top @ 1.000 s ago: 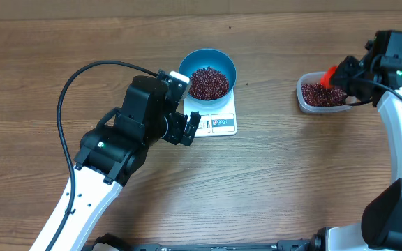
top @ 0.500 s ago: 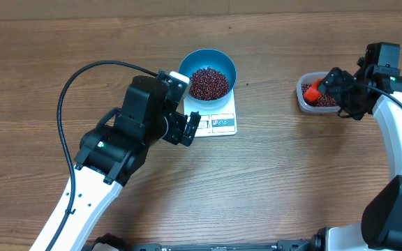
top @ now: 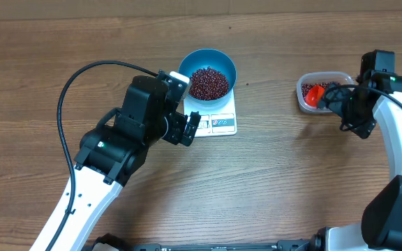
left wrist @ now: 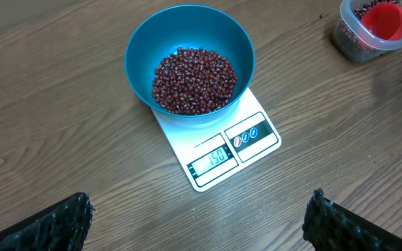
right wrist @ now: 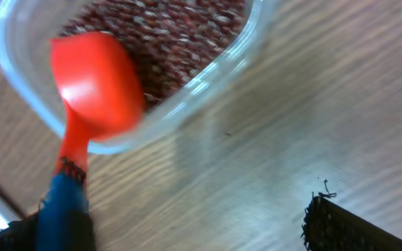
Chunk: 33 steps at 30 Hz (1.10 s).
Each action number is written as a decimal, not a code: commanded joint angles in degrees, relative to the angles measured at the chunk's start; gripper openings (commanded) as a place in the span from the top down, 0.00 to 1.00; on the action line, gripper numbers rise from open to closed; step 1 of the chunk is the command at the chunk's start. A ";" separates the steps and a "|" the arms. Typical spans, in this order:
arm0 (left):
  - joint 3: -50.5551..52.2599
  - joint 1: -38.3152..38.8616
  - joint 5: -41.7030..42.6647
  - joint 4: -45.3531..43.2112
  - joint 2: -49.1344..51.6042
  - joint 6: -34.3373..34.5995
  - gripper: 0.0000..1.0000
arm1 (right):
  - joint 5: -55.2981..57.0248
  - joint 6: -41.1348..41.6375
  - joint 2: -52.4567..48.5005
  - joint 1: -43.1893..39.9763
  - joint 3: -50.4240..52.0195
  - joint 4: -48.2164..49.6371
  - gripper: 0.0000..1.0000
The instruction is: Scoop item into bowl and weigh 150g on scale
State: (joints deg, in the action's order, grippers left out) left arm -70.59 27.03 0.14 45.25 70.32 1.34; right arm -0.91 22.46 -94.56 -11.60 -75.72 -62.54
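Note:
The blue bowl (top: 208, 72) (left wrist: 190, 61) stands on the white scale (top: 218, 120) (left wrist: 237, 146) and holds a heap of dark red-brown beans (top: 208, 82) (left wrist: 192, 79). The scale's display shows 150. My left gripper (top: 192, 127) (left wrist: 199, 223) hovers open just in front of the scale, with nothing between its fingers. My right gripper (top: 335, 99) (right wrist: 194, 223) is open beside the clear tub (top: 323, 91) (right wrist: 208, 84). A red scoop (top: 315, 93) (right wrist: 96, 87) lies in that tub on more beans (right wrist: 180, 35). Its blue handle (right wrist: 63, 209) sticks out over the rim, close to one finger.
The clear tub (left wrist: 358, 42) with the red scoop (left wrist: 386, 19) also shows at the top right of the left wrist view. The left arm's black cable (top: 82, 77) loops over the table to the left of the bowl. Bare wooden tabletop (top: 285, 181) surrounds everything.
My right gripper has opened and let go of the red scoop, which now rests in the tub. The right arm has drawn back toward the table's near side. The left arm has not moved.

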 commanded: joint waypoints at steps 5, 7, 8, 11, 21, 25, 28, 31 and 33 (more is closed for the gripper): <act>0.37 0.24 -0.63 -0.02 0.17 0.37 0.00 | 3.41 0.00 0.20 -0.11 0.13 0.87 0.00; 0.37 0.24 -0.63 -0.02 0.17 0.37 0.00 | 3.19 -0.48 0.20 -0.11 0.13 1.79 0.00; 0.37 0.24 -0.63 -0.02 0.17 0.37 0.00 | 2.45 -2.10 0.20 -0.11 0.13 2.25 0.00; 0.37 0.24 -0.63 -0.02 0.17 0.37 0.00 | -1.51 -9.90 0.20 -0.11 0.13 3.80 0.00; 0.37 0.24 -0.63 -0.02 0.17 0.37 0.00 | -6.27 -32.17 0.20 -0.04 0.13 6.60 0.00; 0.37 0.24 -0.63 -0.02 0.17 0.37 0.00 | -6.27 -32.17 0.20 -0.04 0.13 6.97 0.00; 0.37 0.24 -0.63 -0.02 0.17 0.37 0.00 | -6.25 -32.17 0.20 -0.04 0.13 6.97 0.00; 0.37 0.24 -0.63 -0.02 0.17 0.37 0.00 | -6.25 -32.17 0.20 -0.04 0.13 6.97 0.00; 0.37 0.24 -0.63 -0.02 0.17 0.37 0.00 | -6.25 -32.17 0.20 -0.04 0.13 6.97 0.00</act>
State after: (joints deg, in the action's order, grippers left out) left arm -70.59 27.03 0.14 45.23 70.32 1.34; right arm -6.68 -8.88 -94.56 -11.60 -75.72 -55.96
